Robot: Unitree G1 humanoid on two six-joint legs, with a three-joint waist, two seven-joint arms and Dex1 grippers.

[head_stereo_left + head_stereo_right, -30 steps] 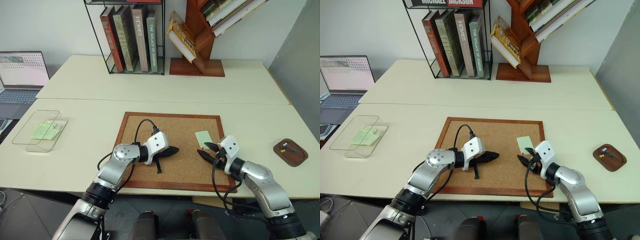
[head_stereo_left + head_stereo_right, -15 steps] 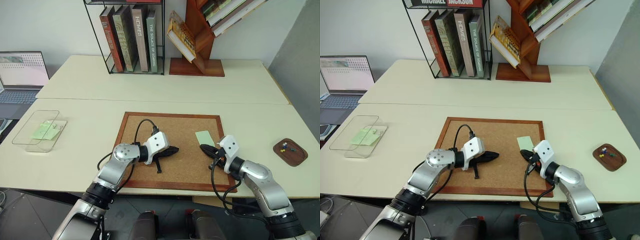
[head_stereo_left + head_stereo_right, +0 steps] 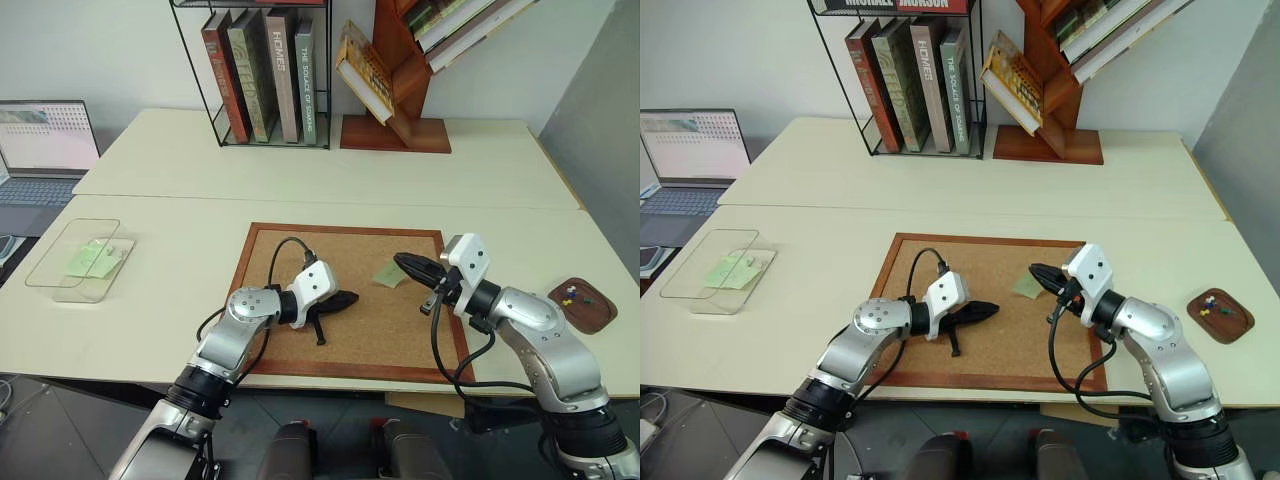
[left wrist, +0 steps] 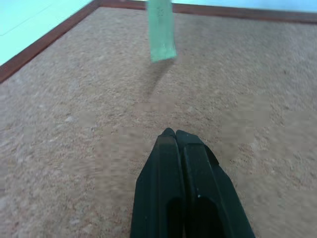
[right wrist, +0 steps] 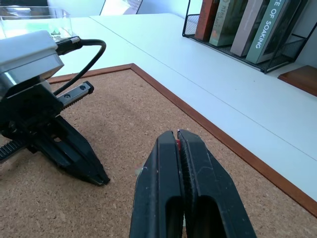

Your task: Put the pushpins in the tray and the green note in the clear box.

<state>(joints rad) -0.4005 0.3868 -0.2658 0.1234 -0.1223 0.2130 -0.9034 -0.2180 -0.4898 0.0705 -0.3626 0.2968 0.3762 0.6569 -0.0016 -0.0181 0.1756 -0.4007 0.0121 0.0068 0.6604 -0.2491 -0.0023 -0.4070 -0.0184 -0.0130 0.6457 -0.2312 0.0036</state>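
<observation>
Right gripper is pinched shut on a red pushpin, green note dangling beneath above the corkboard, with the wooden tray well off to its right, left gripper closed and empty.

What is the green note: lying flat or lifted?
Lifted: the green note hangs at the red pushpin in the right gripper, its shadow on the corkboard below.
</observation>
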